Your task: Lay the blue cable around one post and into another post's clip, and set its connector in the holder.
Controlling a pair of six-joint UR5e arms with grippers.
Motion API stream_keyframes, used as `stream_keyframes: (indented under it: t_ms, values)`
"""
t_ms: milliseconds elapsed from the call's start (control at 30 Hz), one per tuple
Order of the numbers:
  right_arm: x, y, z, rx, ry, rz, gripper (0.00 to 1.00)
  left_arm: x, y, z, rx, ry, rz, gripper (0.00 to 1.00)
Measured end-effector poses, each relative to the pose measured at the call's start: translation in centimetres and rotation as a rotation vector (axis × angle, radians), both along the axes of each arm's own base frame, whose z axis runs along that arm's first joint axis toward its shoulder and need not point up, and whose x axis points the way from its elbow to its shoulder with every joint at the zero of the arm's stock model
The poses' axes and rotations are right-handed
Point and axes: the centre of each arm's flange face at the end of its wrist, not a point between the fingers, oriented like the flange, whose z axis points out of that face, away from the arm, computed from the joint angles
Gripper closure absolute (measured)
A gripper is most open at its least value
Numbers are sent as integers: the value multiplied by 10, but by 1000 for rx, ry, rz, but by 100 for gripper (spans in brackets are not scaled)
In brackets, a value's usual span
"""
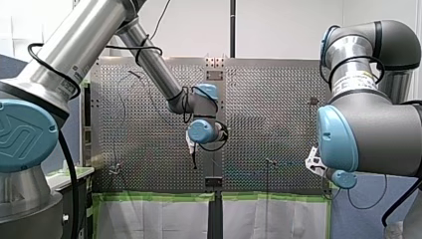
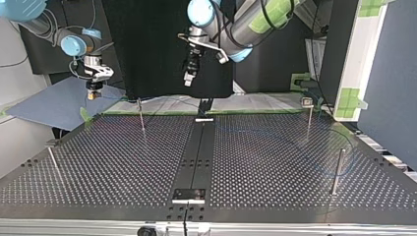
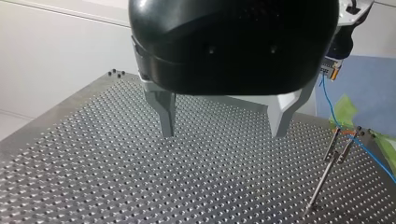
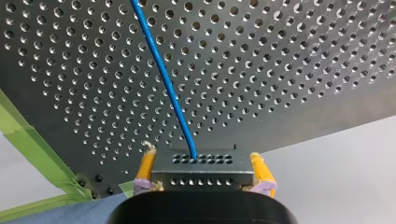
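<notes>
**Right wrist view.** The right end effector (image 4: 202, 163) is clamped on the dark, perforated connector (image 4: 201, 179), with its yellow pads (image 4: 147, 167) pressed against the block's two ends. The blue cable (image 4: 164, 79) leaves the connector's forward face and runs ahead over the perforated counter (image 4: 289, 70). The counter's edge beside the end effector carries green tape (image 4: 28, 140). **Left wrist view.** The left end effector (image 3: 224, 121) hangs above the counter with its fingers (image 3: 166, 114) spread wide and nothing between them. Its black housing (image 3: 233, 42) blocks most of what lies beyond. Past the fingers stands a slim post (image 3: 321, 182), and the cable passes close by its forked top. Farther off, the right end effector holds the connector clear of the counter. **Top view.** Nearest stand a near right post (image 2: 337, 169) and a near left post (image 2: 54, 164). The cable shows only faintly as a curve on the counter around the near right post's foot; whether it encircles the post cannot be told. A black centre strip (image 2: 199, 147) runs back between two far posts (image 2: 141, 115). Beyond the far edge, the right end effector hangs over a blue sheet (image 2: 54, 105).
</notes>
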Motion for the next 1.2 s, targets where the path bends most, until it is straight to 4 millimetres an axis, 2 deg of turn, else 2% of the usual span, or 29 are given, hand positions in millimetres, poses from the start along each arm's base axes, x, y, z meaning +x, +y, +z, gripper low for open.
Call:
stream_keyframes:
  t_ms: [567,833,1200]
  values:
    - [2,0,-1,-2,0,5,100,-28,44,34,-60,-51,19,2]
    - [4,1,-1,-2,-1,8,100,-41,63,42,-63,-55,27,2]
    - [5,1,-1,-3,-2,10,100,-69,95,52,-58,-58,35,2]
